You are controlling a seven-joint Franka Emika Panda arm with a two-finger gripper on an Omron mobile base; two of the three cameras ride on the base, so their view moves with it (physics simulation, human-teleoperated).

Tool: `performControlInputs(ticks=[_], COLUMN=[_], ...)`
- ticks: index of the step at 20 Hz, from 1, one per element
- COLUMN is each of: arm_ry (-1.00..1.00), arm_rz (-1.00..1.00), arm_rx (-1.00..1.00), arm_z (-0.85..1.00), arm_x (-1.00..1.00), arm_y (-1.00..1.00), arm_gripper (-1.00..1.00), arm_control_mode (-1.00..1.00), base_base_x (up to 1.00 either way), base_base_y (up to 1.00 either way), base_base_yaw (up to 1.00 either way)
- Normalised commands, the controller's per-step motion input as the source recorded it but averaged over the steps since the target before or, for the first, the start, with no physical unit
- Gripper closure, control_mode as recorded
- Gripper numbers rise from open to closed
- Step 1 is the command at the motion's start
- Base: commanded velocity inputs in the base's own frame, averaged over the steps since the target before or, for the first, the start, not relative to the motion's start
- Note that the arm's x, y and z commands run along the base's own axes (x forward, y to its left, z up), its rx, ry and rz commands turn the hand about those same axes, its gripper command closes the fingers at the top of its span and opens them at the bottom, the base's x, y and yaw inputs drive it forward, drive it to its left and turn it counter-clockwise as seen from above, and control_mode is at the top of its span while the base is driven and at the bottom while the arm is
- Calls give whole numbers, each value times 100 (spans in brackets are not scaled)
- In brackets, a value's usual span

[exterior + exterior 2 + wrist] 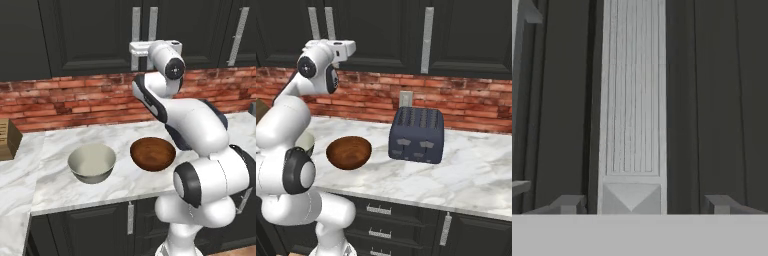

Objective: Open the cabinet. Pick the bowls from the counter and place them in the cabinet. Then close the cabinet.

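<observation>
The jaws (644, 204) stand spread wide, one tip on each side of a long silver bar handle (632, 100) of the cabinet (90, 35), with a clear gap between each tip and the bar, so nothing is pinched. In the hand view the handle runs straight up from between the tips, its lower end just above them, and dark door panel lies to both sides of it. A second silver handle (518, 75) shows at the far left of that view, left of the jaws.

From the left base camera, the white hand (150, 48) is raised against the pair of vertical handles (136, 22) where the two black doors meet, both doors shut. Well below the jaws, on the white marble worktop (60, 187), sit the two bowls side by side and apart from each other: the cream-white bowl (92, 162) lower and to the left of the jaws, the reddish-brown wooden bowl (153, 153) almost straight beneath them. A red brick wall strip (65, 102) runs between the worktop and the cabinet.

From the right base camera, a dark toaster (416, 135) stands on the worktop down and to the right of the jaws, just beside the wooden bowl without touching it.
</observation>
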Motion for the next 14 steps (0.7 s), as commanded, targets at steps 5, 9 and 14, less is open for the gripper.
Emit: performControlInputs(ticks=[5, 9, 14], arm_ry=[3, 0, 0], arm_rz=[-1, 0, 0], arm_rx=[0, 0, 0], arm_z=[-5, 0, 0], arm_x=[58, 0, -14], arm_y=[0, 0, -5], arm_gripper=[100, 100, 100], arm_control_mode=[-100, -100, -100], base_base_x=[0, 0, 0], base_base_y=[0, 0, 0], base_base_yaw=[0, 0, 0])
